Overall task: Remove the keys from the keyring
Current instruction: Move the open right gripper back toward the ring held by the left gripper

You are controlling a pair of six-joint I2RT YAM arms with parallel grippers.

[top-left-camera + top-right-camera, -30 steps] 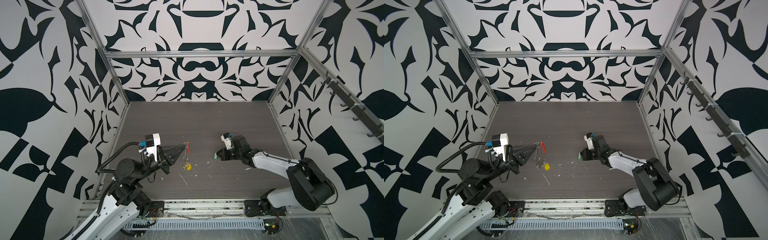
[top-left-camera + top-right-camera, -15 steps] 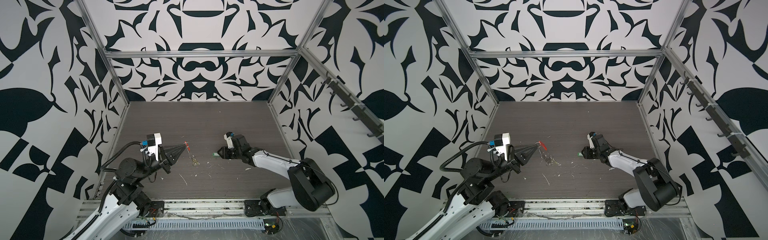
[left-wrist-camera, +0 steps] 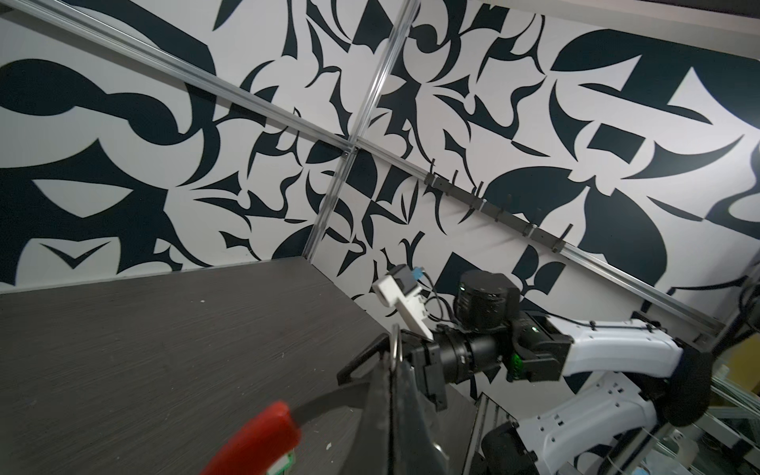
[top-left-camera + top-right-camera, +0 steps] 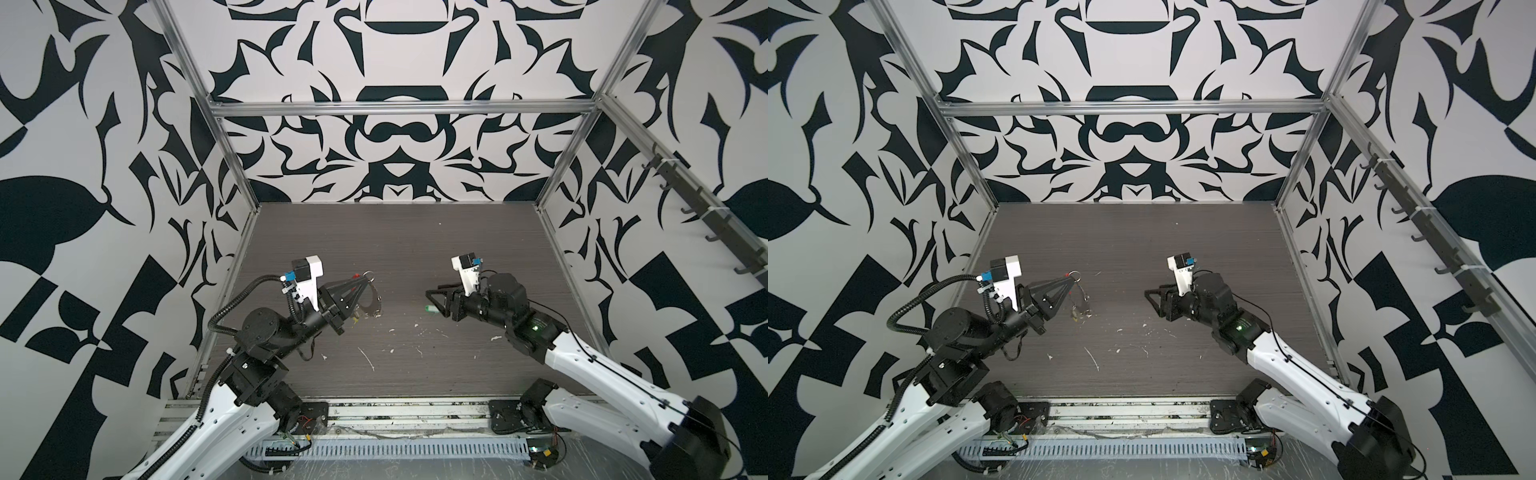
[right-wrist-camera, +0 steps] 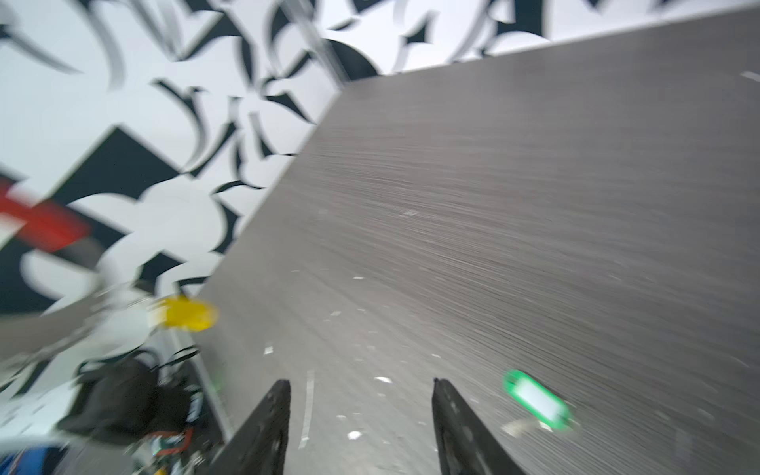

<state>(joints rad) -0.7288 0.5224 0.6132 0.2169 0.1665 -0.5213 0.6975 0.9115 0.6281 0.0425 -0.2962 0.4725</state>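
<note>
In both top views my left gripper (image 4: 367,279) (image 4: 1074,280) is shut on the keyring (image 4: 376,301) (image 4: 1086,297), a thin grey hoop hanging from its tip above the table's left side. A red key (image 4: 356,275) (image 3: 255,436) sticks out beside the tip. The yellow key (image 4: 1075,318) (image 5: 187,313) dangles at the hoop's low end. In the left wrist view the jaws of that gripper (image 3: 395,364) are pressed together on a metal wire. My right gripper (image 4: 432,291) (image 5: 360,386) is open and empty. The green key (image 4: 430,308) (image 5: 536,399) lies on the table just beside one finger.
White scraps and scratches (image 4: 368,359) litter the dark wood table (image 4: 415,249) between the arms. Patterned walls with aluminium posts close in three sides. A rail of hooks (image 4: 706,220) runs along the right wall.
My right gripper has opened and let go of the green key, which now lies on the table. The left gripper still holds the keyring, and the yellow key still hangs.
</note>
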